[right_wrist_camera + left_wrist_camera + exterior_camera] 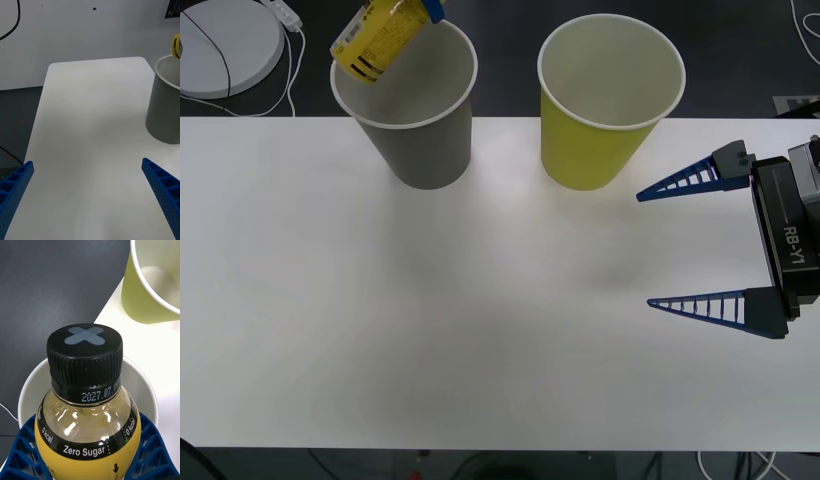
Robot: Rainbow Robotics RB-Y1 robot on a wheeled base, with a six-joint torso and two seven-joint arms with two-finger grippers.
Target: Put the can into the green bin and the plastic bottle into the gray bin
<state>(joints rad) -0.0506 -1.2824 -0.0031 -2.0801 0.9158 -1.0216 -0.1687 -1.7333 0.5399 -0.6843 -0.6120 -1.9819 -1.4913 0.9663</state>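
White table (480, 330) carries both bins at its far edge, and I have the left claw (90, 461) pinching the bottle (87, 405) above the gray bin (420, 140), not yet dropped, while the right claw (700, 245), spread, idles beside the green bin (600, 140).

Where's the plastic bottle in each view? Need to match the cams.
Front view: plastic bottle tilted over the gray bin, far left of the table.
Right wrist view: a yellow sliver above the gray bin's rim.
Left wrist view: cap foremost, held in the left claw.
Shared landmark: the gray bin.
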